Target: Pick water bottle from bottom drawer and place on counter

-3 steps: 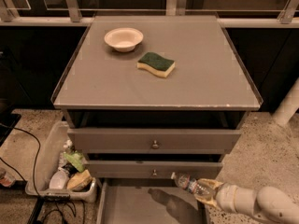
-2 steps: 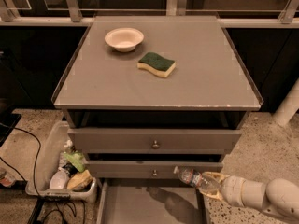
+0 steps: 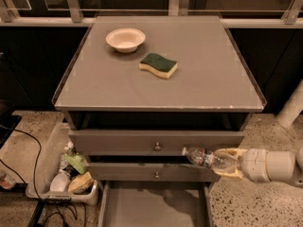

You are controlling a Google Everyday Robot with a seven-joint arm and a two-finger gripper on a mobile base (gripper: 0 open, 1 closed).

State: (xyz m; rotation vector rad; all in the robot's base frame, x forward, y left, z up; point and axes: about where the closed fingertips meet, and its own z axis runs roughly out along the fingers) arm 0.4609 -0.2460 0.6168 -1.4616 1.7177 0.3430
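Observation:
My gripper comes in from the right and is shut on the water bottle, a small clear bottle with a white cap and a dark label band. It holds the bottle lying sideways, cap pointing left, in front of the two drawer fronts and above the open bottom drawer, whose grey floor is bare. The counter is above the bottle and holds a bowl and a sponge.
A white bowl and a green-and-yellow sponge sit on the counter's back left and middle. A clear bin of cleaning items stands on the floor to the left, next to cables. A white post stands at the right.
My gripper has risen with the water bottle, from just above the bottom drawer to the level of the drawer fronts. Nothing else has moved.

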